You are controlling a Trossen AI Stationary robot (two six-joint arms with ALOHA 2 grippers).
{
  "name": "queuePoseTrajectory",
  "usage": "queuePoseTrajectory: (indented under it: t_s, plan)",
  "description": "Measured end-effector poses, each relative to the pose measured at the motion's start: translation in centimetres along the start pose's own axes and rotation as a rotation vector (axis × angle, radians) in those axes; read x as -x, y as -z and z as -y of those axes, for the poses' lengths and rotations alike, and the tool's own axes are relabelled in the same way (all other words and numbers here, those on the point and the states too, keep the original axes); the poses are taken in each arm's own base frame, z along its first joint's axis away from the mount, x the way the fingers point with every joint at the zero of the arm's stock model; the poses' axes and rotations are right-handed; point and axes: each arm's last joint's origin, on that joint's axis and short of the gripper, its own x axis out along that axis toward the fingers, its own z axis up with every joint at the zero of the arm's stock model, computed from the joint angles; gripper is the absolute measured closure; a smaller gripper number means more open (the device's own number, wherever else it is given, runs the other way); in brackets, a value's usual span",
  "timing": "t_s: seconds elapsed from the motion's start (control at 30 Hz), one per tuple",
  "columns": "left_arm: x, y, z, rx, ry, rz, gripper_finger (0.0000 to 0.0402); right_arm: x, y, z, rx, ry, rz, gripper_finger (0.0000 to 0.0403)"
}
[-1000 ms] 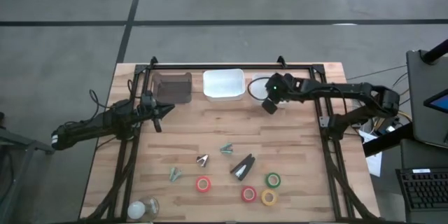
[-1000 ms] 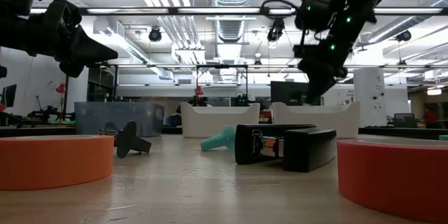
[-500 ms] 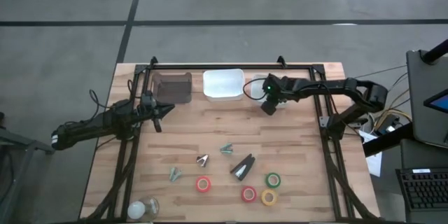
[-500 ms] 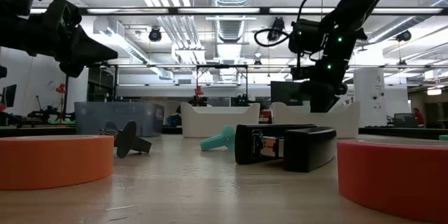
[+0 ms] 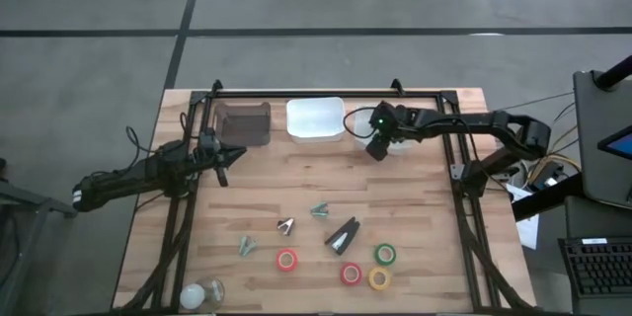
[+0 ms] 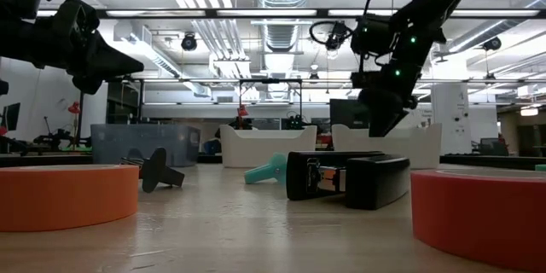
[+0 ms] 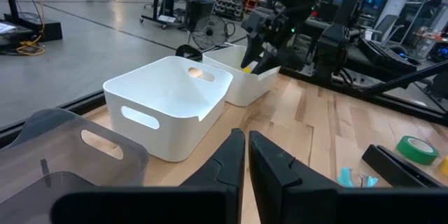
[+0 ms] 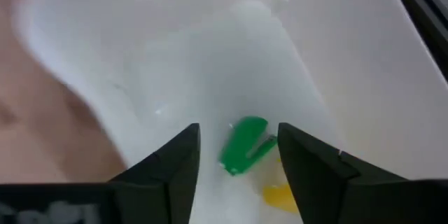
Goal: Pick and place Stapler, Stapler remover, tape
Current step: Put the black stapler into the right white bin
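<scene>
Over a white plastic bin, the right gripper is held with jaws open and empty; a small green remover lies inside. The black wedge-shaped stapler and four coloured tape rolls are left on the wooden desk. The left gripper is kept closed, empty.

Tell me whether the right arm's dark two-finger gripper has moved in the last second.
Yes. The right gripper has shifted slightly down, over the white rectangular bin at the table's back edge.

Right pincer spread, arm extended far; left pincer closed, arm idle.
</scene>
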Motion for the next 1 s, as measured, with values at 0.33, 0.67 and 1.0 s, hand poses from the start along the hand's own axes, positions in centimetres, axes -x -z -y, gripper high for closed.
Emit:
queuePoseTrajectory:
  t_s: [0.33, 0.67, 1.0]
  plan:
    - [0.0, 0.0, 0.0, 0.000, 0.000, 0.000, 0.0378, 4.5, -0.3, -3.6, 0.135, -0.225, 0.136, 0.0208]
    - [0.0, 0.0, 0.0, 0.000, 0.000, 0.001, 0.0378, 6.9, 2.6, -12.2, 0.502, -0.531, 0.233, 0.0207]
    - [0.0, 0.0, 0.0, 0.000, 0.000, 0.001, 0.0377, 5.9, 5.4, -17.4, 0.643, -0.575, 0.252, 0.0221]
